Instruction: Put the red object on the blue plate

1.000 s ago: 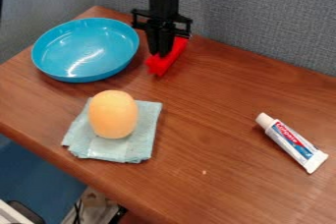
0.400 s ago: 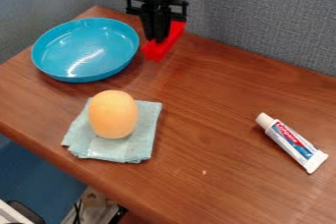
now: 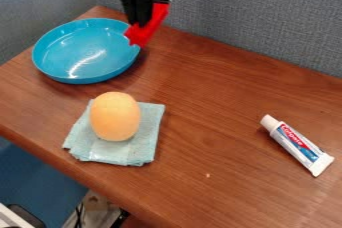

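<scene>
Camera view: the black gripper (image 3: pixel 139 20) is at the top of the picture, and it has its jaws clamped on the red block (image 3: pixel 148 28). The block is long and bright red. It leans, with its top end to the right and its low end to the left. The gripper's dark fingers hide a bit of it. The low end of the block is by the back right edge of the blue plate (image 3: pixel 86 52), and it looks like it is up off the table. I can't tell if it touches the plate's edge.

The blue plate is round and shiny, like a big, low bowl. It sits on the brown wood table (image 3: pixel 201 102), on the left side. No part of the block lies on the bottom of the plate.

Nearer the front, a pale blue-green cloth (image 3: pixel 127 152) is folded flat on the table. On top of it is an orange egg-shaped thing (image 3: pixel 115 117). Far over on the right lies a white toothpaste tube (image 3: pixel 297 146) with red and blue on it. It is on a slant, and its cap end points up and to the left. Behind the table is a gray wall (image 3: pixel 267 17).
</scene>
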{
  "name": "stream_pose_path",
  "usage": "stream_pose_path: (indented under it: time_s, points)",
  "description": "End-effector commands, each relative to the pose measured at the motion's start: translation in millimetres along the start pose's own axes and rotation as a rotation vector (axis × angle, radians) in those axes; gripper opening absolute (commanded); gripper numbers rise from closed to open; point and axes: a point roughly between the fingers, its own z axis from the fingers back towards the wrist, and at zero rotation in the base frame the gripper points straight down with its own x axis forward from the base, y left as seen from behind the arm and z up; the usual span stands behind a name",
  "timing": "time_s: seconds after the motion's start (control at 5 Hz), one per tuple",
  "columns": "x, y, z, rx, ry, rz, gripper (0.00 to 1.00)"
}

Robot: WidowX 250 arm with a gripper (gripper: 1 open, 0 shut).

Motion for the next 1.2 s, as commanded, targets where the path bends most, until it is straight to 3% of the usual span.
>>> stream_pose_path:
  time_s: [0.0,0.4,1.0]
  points:
    - [-2.9,28,29.7,0.056,-0.085,0.046,0.00]
    - [-1.6,59,10.7,0.102,-0.063,0.104,0.00]
    - [1.6,78,-27.0,0.158,-0.033,0.154,0.00]
